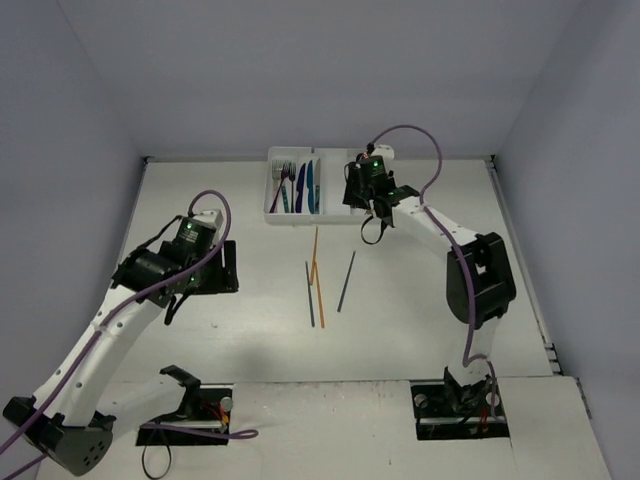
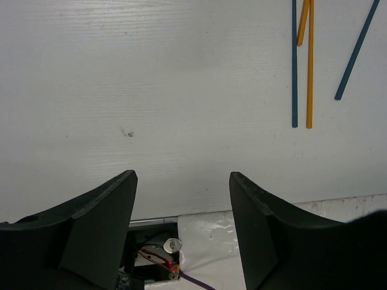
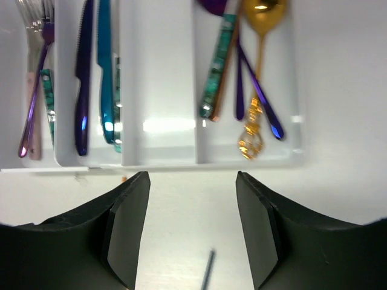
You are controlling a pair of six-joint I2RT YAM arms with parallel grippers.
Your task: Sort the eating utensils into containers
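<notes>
The white tray (image 1: pixel 272 212) stands at the back of the table. Its compartments hold forks (image 3: pixel 36 72), a purple knife (image 3: pixel 83 78), a teal knife (image 3: pixel 106 72), a gold spoon (image 3: pixel 257 72) and a teal-handled utensil (image 3: pixel 217 66); the middle compartment (image 3: pixel 157 72) shows nothing in it. My right gripper (image 3: pixel 192 176) hangs open and empty at the tray's near right edge (image 1: pixel 358 200). On the table lie two orange chopsticks (image 1: pixel 317 268) and two dark ones (image 1: pixel 346 280), also in the left wrist view as orange (image 2: pixel 309 66) and blue (image 2: pixel 294 66). My left gripper (image 2: pixel 182 175) is open and empty, well left of them (image 1: pixel 180 285).
Both arm bases (image 1: pixel 460 405) sit in cut-outs at the near edge, with purple cables looping from them. Grey walls close in the table on three sides.
</notes>
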